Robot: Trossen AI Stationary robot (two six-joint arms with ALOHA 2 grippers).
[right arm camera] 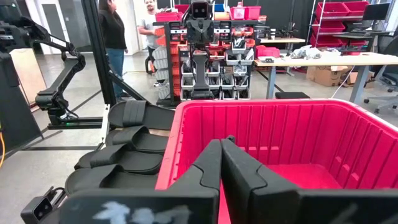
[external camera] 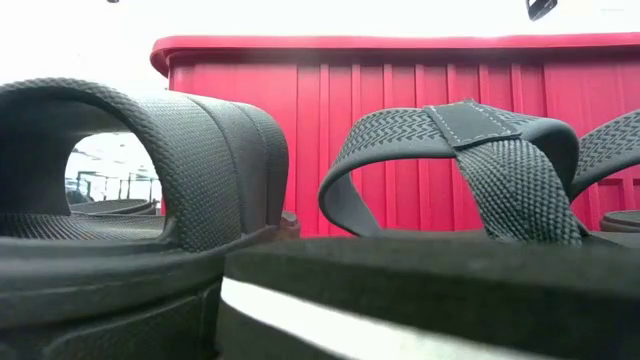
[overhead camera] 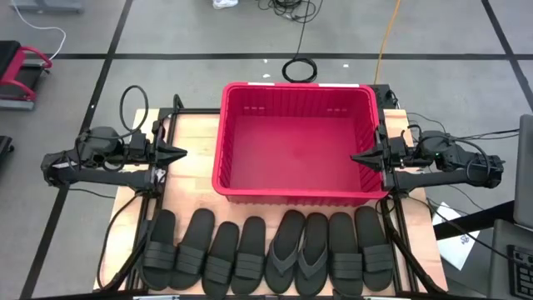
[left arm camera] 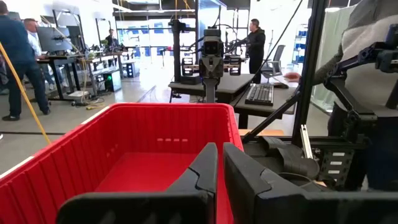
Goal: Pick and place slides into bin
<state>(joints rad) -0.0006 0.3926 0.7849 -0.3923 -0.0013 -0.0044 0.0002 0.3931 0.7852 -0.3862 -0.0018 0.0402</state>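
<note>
Fingers of both grippers closed, empty; slides [overhead camera: 266, 254] lie lengthwise toward the bin [overhead camera: 218, 146].

The high view looked straight down on the whole table [overhead camera: 196, 125], taking in the red bin [overhead camera: 296, 142] and the row of sandals [overhead camera: 266, 254]. The low view sat at table height right against two sandals [external camera: 150, 200], facing the bin's outer wall [external camera: 300, 140]. Each wrist view looked level across the bin from opposite ends toward the room beyond, the right one also catching the sandals [right arm camera: 124, 152]. All four shared the bin.
</note>
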